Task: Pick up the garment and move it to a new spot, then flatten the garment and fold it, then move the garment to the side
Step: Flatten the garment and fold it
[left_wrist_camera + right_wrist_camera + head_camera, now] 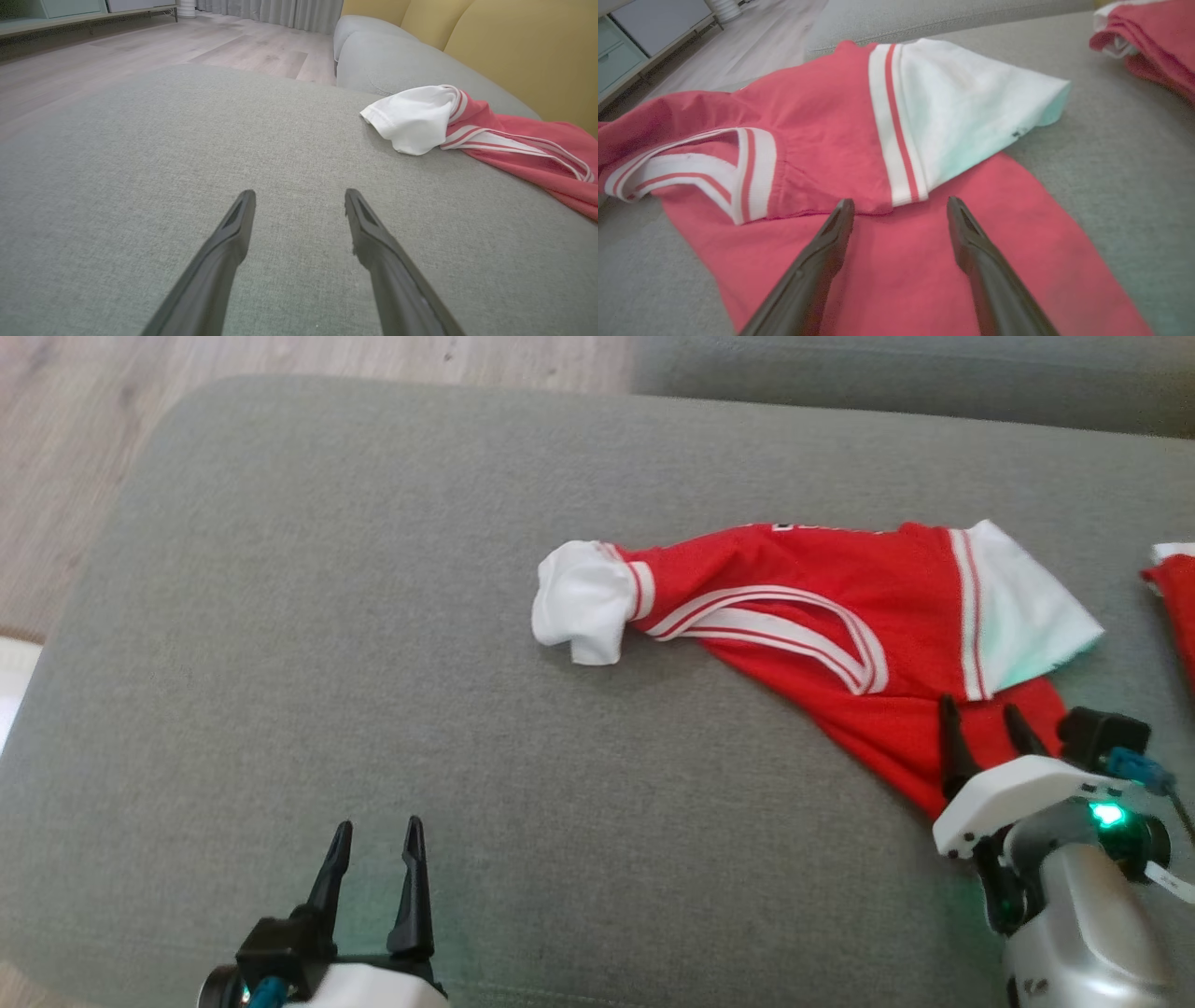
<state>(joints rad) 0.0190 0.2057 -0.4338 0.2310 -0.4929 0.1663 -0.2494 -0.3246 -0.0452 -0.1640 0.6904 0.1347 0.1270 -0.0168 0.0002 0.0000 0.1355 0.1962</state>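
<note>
The red jersey garment [822, 569] lies crumpled on the grey sofa cushion [280, 616], and the right end effector [978, 706] is the one over it. Its two dark fingers are spread apart above the red lower part of the cloth and nothing is pinched between them. I cannot tell if the tips already touch the fabric. Just ahead of these fingers the upper part of the jersey is folded over the lower part. One white sleeve [1027, 607] lies ahead and a little to the right of them, and the striped collar [794, 625] ahead and to the left. From there the long axis of the garment runs away to the left of this end effector and ends at the other white sleeve [579, 602], which is bunched up. The left end effector [378, 824] is also spread, with nothing in it, over bare cushion. For it the garment is ahead and to the right, well apart, with the bunched sleeve as its closest part. So I judge the right arm is much nearer for the first pick. The cushion is a woven, matte fabric and looks soft. A second red garment [1178, 607] lies to the right of the right end effector, apart from the jersey. Beyond the cushion there is a pale wooden floor [75, 429], and the left wrist view shows a yellow backrest [514, 46].
</note>
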